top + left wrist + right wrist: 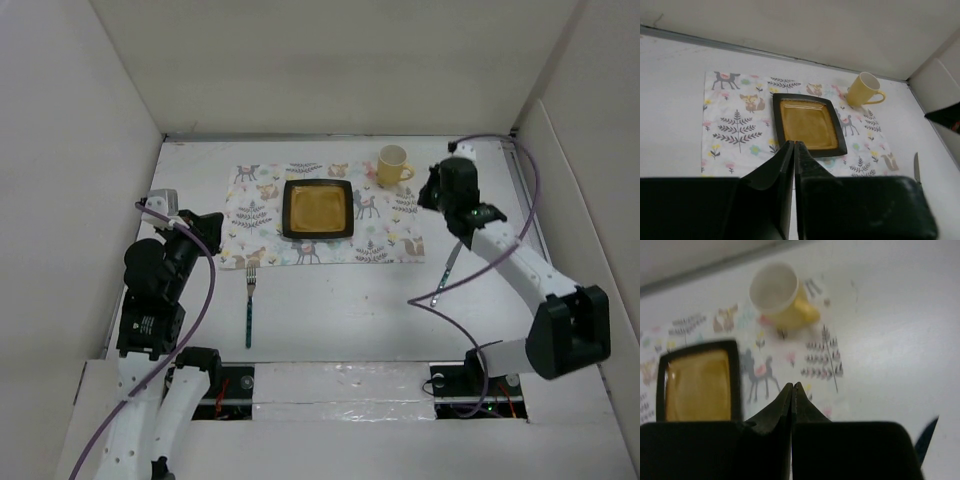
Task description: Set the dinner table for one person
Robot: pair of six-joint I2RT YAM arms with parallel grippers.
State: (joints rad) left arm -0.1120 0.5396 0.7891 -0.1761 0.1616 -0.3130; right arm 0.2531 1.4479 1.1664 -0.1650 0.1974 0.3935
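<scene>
Worktop (330, 300): a large, flat, plain white surface, level, enclosed by off-white panel walls on the left, far and right sides. At its far centre lies a printed placemat (255, 215) bearing a square, dark-rimmed yellow plate (318, 209), with a yellow mug (393, 166) upright at the mat's far right corner. A fork (249, 305) lies on bare surface just near of the mat's left end, and a knife (445, 278) just beyond its right end.

The white dinner table (340, 320) carried 1 printed placemat (250, 215), 1 fork (249, 310) just below it, and 1 knife (450, 262) right of it.
</scene>
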